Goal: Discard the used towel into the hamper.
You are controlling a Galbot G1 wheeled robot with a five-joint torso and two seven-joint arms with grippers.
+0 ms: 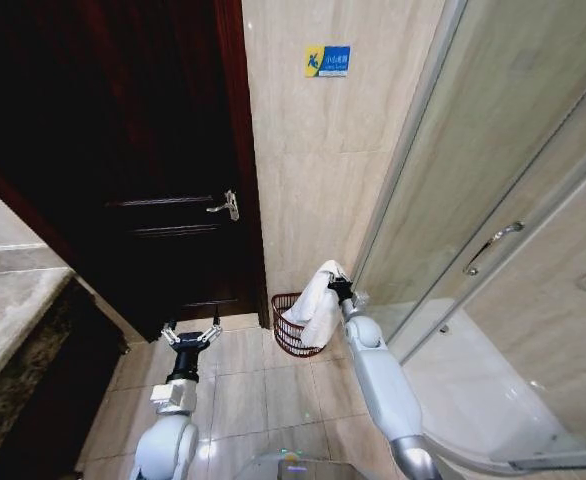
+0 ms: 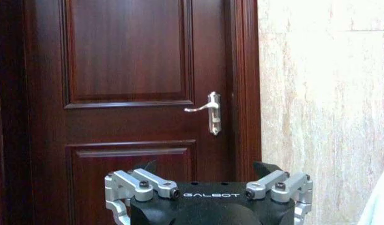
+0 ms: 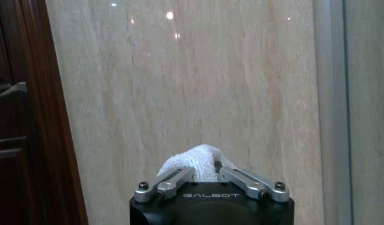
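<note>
Towel (image 1: 318, 305): white, clamped at its upper end between the fingers of the right gripper (image 1: 340, 287), the rest hanging below the fingers and draping down into the hamper (image 1: 289, 335). In the right wrist view the two fingers (image 3: 176, 180) are drawn close together, and a bunched fold of the towel (image 3: 195, 161) bulges out from between them. Hamper: reddish-brown, open weave, standing on the tiled floor (image 1: 243, 390) against the beige wall (image 1: 313, 170), directly beneath the right gripper's fingers, between the dark wooden door (image 1: 153, 150) and the glass shower enclosure (image 1: 493, 230). The towel's lower part lies over the hamper's near rim; whether it touches the bottom cannot be told.

Left gripper (image 1: 192, 334): fingers spread wide, nothing between them, held well above the floor, well apart from the hamper. In the left wrist view its fingers (image 2: 142, 180) point toward the door, with the door handle (image 2: 208, 110) beyond them.
</note>
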